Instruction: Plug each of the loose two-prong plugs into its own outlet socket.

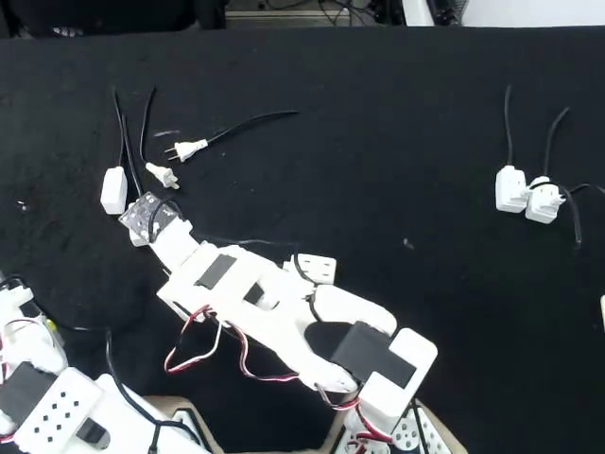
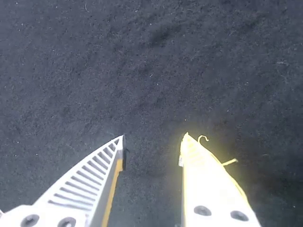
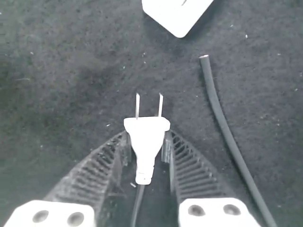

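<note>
Grasp approach: right end effector (image 3: 145, 137) straddles the two-prong plug's body, not yet closed on it.
Prongs face the outlet socket (image 3: 176, 14), still apart and offset sideways; once gripped, swing into line, then push straight. Left end effector (image 2: 154, 137) gapes over the surface (image 2: 142, 56).

Lit evenly from overhead across the black table (image 1: 397, 123), bright on the white parts and dim on the dark surface. Soft, faint shadows just beside the plug (image 3: 146, 137). Blown out to yellow-white glare along one finger (image 2: 208, 189) of the left gripper (image 2: 154, 136).
</note>
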